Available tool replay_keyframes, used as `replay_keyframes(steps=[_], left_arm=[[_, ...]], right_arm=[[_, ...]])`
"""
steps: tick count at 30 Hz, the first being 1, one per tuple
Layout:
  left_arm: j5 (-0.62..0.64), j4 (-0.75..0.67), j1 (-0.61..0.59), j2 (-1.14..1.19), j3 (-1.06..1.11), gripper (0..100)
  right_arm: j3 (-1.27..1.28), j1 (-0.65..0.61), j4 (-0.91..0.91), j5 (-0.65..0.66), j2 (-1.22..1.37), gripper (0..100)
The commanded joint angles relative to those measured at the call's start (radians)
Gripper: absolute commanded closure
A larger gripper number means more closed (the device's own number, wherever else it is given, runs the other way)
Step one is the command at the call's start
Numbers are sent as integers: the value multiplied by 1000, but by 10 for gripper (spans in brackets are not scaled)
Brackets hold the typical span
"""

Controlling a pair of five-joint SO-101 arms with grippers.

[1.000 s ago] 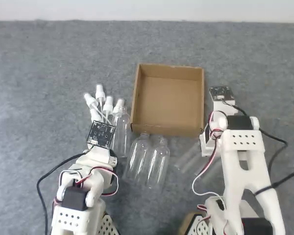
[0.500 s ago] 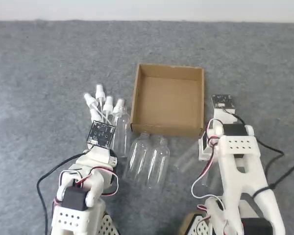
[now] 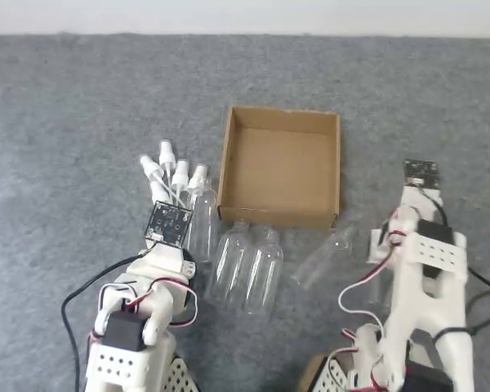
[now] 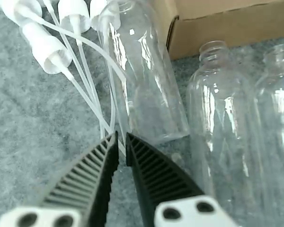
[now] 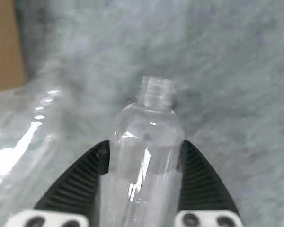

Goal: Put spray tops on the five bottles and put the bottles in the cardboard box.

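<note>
My right gripper [image 5: 144, 147] is closing on a clear, capless bottle [image 5: 149, 118], one finger on each side of its body and the neck pointing away. In the high view that arm [image 3: 425, 261] stands right of the cardboard box [image 3: 225, 163], which is empty. Another capless bottle [image 3: 322, 257] lies slanted in front of the box's right corner. Two more [image 3: 247, 265] lie side by side in front of the box. A fifth bottle [image 4: 144, 80] lies beside several white spray tops [image 4: 47, 47]. My left gripper [image 4: 121, 137] is shut, its tips over their thin tubes.
Everything sits on a grey carpet-like surface [image 3: 82, 114]. Open room stretches left of the spray tops, behind the box and to its right. The box corner [image 5: 4, 42] and a lying bottle [image 5: 19, 142] appear beside the bottle between the fingers in the right wrist view.
The right arm has swung to the right, away from the box's front corner, uncovering the slanted bottle. The left arm has not moved.
</note>
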Motion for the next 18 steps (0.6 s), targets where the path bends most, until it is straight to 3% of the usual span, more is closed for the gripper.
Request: replay_keyframes(steps=[1, 9, 18], left_arm=[[-6, 3, 9, -17, -10, 976], [-6, 3, 11, -17, -10, 976], [-6, -35, 6, -18, -13, 977]], right_arm=[[-29, 71, -50, 153, -38, 961], [-250, 117, 64, 344, 10, 961], [-448, 159, 70, 540, 384, 961]])
